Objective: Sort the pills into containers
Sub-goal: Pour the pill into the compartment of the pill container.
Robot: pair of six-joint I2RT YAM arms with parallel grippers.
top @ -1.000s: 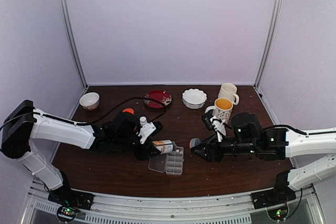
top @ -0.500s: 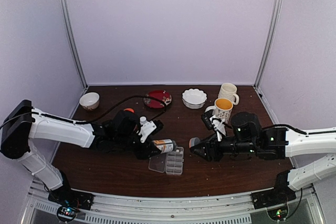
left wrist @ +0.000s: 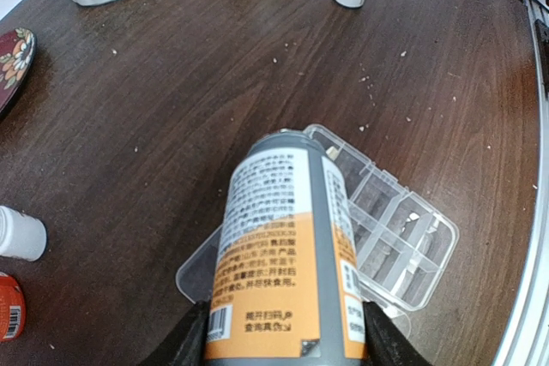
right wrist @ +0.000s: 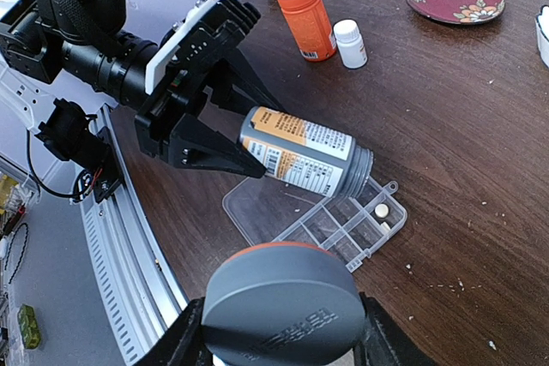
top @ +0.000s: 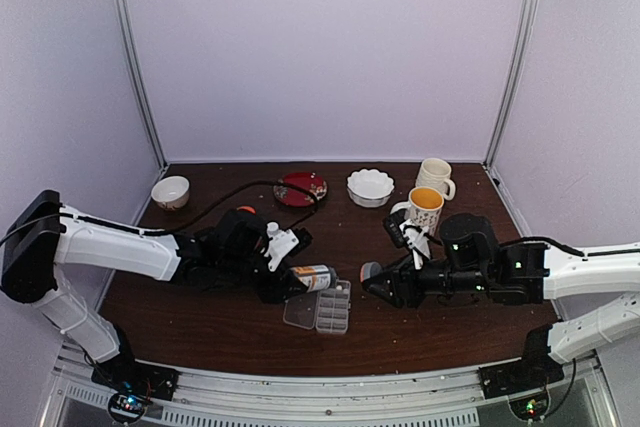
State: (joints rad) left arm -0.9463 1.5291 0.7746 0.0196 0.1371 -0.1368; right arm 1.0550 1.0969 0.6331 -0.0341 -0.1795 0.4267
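Chinese txt on bottle (left wrist: 287, 246), illegible

We record a dark brown wooden table (top: 215, 332) carrying, across the upper part of the overhead frame from left to right, a small cream bowl (top: 170, 191), a red patterned plate (top: 300, 188), a white scalloped bowl (top: 370, 187), a white mug (top: 435, 176) and, just below it, a yellow-lined mug (top: 425, 209). Left of centre stand an orange bottle (right wrist: 306, 19) and a small white bottle (right wrist: 349, 44) just beside it. Low at centre lies the clear pill box (top: 322, 308), its lid folded open onto the wood, and we note pale specks (left wrist: 367, 83) scattered over the surface to its right.
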